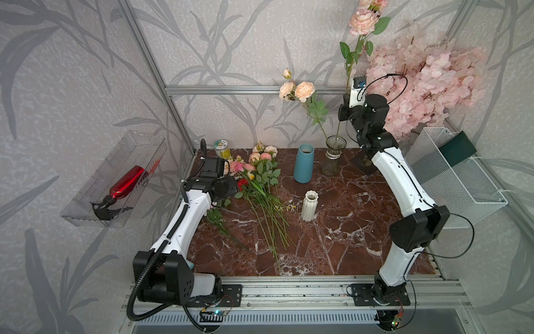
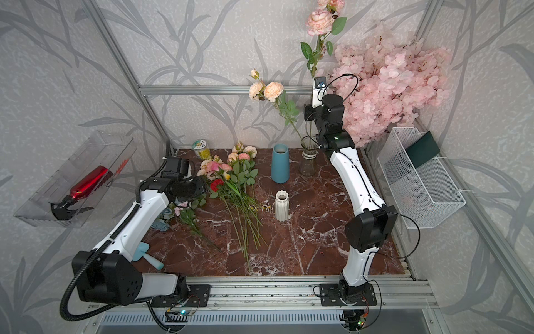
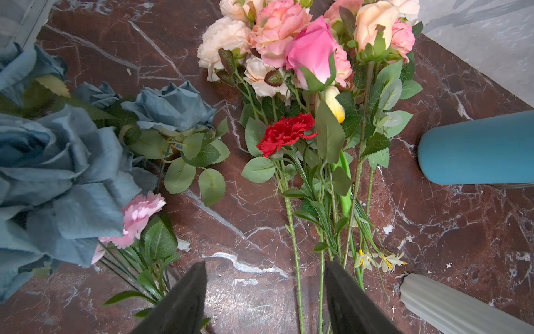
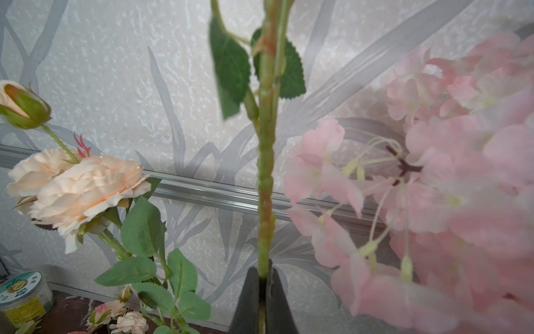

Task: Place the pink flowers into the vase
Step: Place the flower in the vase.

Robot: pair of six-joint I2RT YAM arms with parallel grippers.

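A clear glass vase (image 1: pixel 332 162) stands at the back of the marble table (image 1: pixel 361 231). A peach-headed spray (image 1: pixel 303 91) stands in it. My right gripper (image 4: pixel 263 274) is shut on the green stem (image 4: pixel 265 173) of a tall pink flower (image 1: pixel 362 21), held upright, with its lower end at the vase's mouth. More pink flowers (image 1: pixel 260 164) lie in a pile at the left of the table. My left gripper (image 3: pixel 265 289) hangs open over their stems (image 3: pixel 297 260); two stems run between its fingers, untouched.
A blue vase (image 1: pixel 304 163) and a white ribbed vase (image 1: pixel 309 205) stand mid-table. The blossom tree (image 1: pixel 427 78) crowds the right arm. A wire basket (image 1: pixel 456 179), a yellow jar (image 1: pixel 222 148), dusty-blue flowers (image 3: pixel 57 162) and a binned red spray bottle (image 1: pixel 127 182) sit around.
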